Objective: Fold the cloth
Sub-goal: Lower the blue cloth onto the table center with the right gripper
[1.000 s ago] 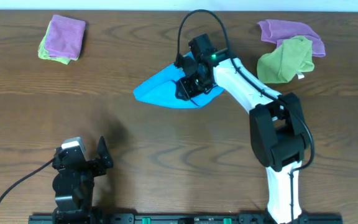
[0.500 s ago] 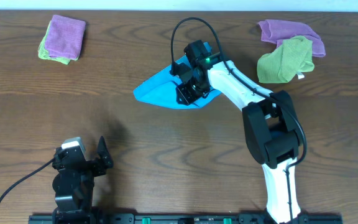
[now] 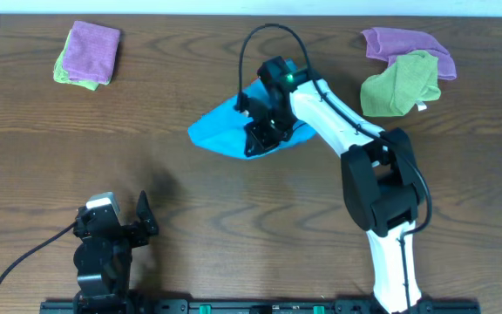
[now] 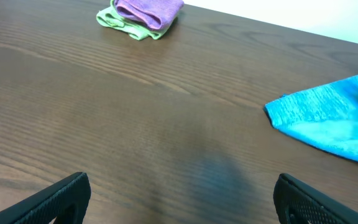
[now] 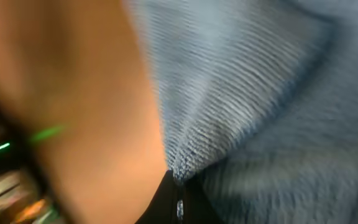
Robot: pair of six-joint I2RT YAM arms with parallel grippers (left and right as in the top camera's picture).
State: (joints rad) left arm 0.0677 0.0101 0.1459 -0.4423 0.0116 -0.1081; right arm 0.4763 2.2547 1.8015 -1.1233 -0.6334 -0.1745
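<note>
Your right end effector (image 3: 259, 139) pinches the blue cloth (image 3: 213, 132); it looks soft, light and limp, so hold a corner.

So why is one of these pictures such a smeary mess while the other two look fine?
Right wrist view: smeared and out of focus, the blue cloth close to the lens, an orange-brown blur on the left. Overhead view: sharp, evenly lit, the right claw on the cloth. Left wrist view: crisp, with a soft shadow on the table.
</note>
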